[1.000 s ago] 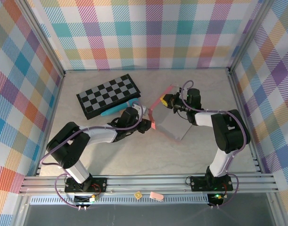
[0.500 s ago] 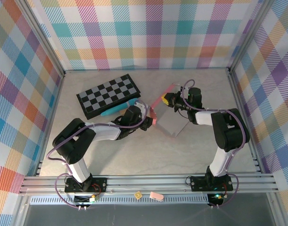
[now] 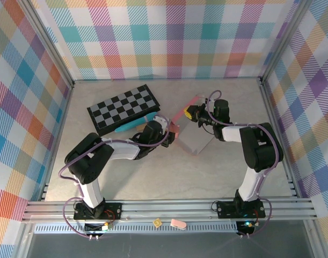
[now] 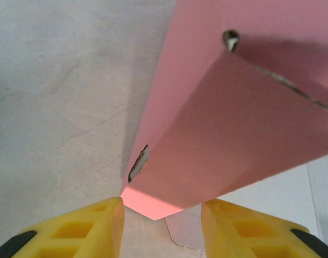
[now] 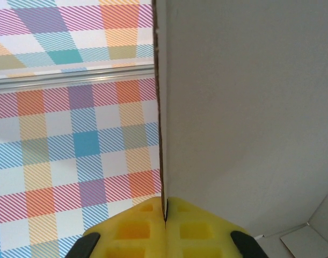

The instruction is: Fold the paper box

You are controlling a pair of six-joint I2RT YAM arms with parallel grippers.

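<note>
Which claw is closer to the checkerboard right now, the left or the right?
Left. The left claw sits just off the checkerboard's right end, at the pink box's left edge. The right claw is farther right, pinching the box's far side.

The pale table [image 3: 153, 177] bears the checkered board [image 3: 123, 107], a teal bar [image 3: 131, 125] and the paper box [image 3: 195, 141].

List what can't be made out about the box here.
- Top view: box flaps and tabs are too small to read and partly covered by both wrists.
- Left wrist: box is cut off by the top and right edges, so its shape is unclear.
- Right wrist: the grey panel clamped in the right gripper hides whatever lies behind it.
</note>
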